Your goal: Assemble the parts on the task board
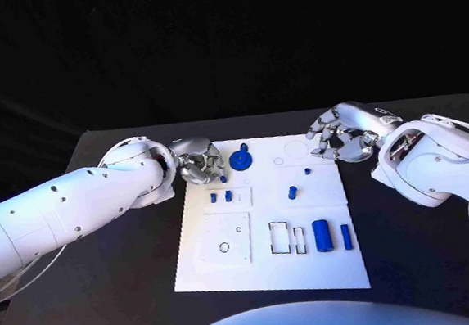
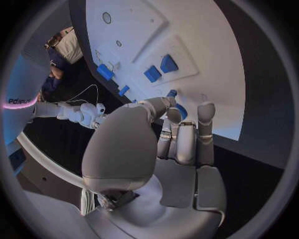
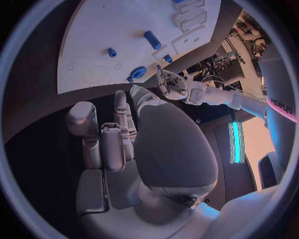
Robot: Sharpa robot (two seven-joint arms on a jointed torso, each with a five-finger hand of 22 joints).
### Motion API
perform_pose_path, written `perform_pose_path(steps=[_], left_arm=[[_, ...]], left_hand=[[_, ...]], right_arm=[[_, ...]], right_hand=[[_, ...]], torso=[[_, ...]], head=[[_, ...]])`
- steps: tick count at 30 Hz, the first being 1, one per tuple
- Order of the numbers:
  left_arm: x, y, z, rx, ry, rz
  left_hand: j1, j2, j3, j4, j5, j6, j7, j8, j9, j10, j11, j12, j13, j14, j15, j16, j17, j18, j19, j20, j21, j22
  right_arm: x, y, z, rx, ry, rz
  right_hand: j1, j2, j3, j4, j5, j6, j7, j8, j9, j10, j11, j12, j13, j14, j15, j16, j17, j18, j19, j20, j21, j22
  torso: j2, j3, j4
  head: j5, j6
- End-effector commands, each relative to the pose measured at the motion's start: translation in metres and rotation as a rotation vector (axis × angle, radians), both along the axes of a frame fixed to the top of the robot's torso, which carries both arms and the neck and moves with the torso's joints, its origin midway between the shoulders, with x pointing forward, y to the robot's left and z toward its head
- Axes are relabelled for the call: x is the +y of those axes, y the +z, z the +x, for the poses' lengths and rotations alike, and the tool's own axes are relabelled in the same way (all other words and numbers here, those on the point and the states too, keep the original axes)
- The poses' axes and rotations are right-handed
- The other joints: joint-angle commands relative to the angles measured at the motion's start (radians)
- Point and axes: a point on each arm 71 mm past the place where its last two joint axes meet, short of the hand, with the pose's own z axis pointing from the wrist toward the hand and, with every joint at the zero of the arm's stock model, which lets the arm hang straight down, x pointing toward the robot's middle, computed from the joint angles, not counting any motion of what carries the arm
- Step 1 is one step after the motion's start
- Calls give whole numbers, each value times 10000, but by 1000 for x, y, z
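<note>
The white task board point(image 1: 272, 269) lies in the middle of the black table. A round blue part point(image 1: 242, 161) with a small knob sits at the board's far left corner. My left hand point(image 1: 200, 166) is right beside it with fingers curled in; the right wrist view shows a small gap between the left hand point(image 3: 171, 85) and the round blue part point(image 3: 137, 73). In the left wrist view the round blue part point(image 2: 181, 110) peeks out behind my fingertips point(image 2: 206, 110). My right hand point(image 1: 344, 134) hovers curled over the board's far right corner, holding nothing.
Two small blue pieces point(image 1: 221, 198) stand in the board's left half, and another small piece point(image 1: 293, 192) lies mid-board. Two blue cylinders point(image 1: 331, 236) lie beside rectangular slots point(image 1: 280, 237) at the near right. A round hole point(image 1: 223, 248) is at the near left.
</note>
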Motion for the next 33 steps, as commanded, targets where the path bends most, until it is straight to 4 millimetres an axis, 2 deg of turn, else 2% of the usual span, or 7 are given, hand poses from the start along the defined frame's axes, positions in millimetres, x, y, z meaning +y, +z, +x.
perform_pose_path(steps=[1,21,26,30,32,33], left_arm=[[0,-2,-1,107,-66,3],[1,0,0,-82,52,-276],[4,2,1,-197,215,-520],[10,6,2,-205,714,-1399],[14,8,3,-146,1101,-2058],[17,9,4,-118,1283,-2359]], left_hand=[[74,-37,64,-2,23,-73,12,-46,-17,-66,16,-5,-11,46,11,67,4,-118,88,-9,63,16],[42,-116,192,-48,15,-195,37,-131,-57,-153,32,-78,-160,49,26,66,14,-122,90,-1,113,61],[37,-131,203,-55,13,-209,41,-141,-61,-175,35,-94,-198,43,27,64,-3,-120,83,0,115,57],[-35,-239,376,-94,19,-355,112,-247,-113,-773,118,-552,-1037,-112,91,-8,-356,-53,-235,38,-8,-263],[-109,-320,544,-104,22,-458,183,-302,-138,-1048,205,-1027,-1331,-630,173,-276,-1438,114,-1006,105,-430,-1100],[-127,-347,642,-137,35,-505,215,-317,-143,-1107,245,-1344,-1562,-685,203,-329,-1508,133,-1097,142,-461,-1153]], right_arm=[[1,0,0,-74,70,3],[0,0,0,-105,60,20],[0,-1,0,-28,83,-109],[0,-3,1,191,198,-491],[1,-5,0,250,299,-757],[2,-5,0,262,346,-878]], right_hand=[[-75,1,65,-6,0,89,-3,-36,-8,16,10,45,9,389,-53,-37,-16,99,45,5,-47,-5],[-88,-22,102,-18,1,82,-4,-49,-14,5,10,42,10,385,-52,-47,-33,106,29,7,-86,-24],[-26,-113,256,-59,5,104,-2,-63,-19,-81,17,-7,-8,381,-50,-58,-42,109,21,7,-112,-24],[-65,-254,437,-39,-4,117,53,-90,-26,-369,103,-243,-130,382,11,-60,-36,103,12,40,-143,-18],[-92,-334,521,-47,-9,113,77,-107,-30,-490,145,-366,-213,435,47,46,171,62,99,68,46,115],[-108,-362,539,-45,-11,117,77,-109,-29,-545,158,-413,-244,443,58,58,187,52,122,77,93,149]], torso=[[3,4,-1],[2,0,-1],[2,-8,-4],[-1,-12,-4],[-3,-10,-1],[-4,-7,-1]], head=[[3,14],[16,7],[12,1],[-5,11],[-31,18],[-49,20]])
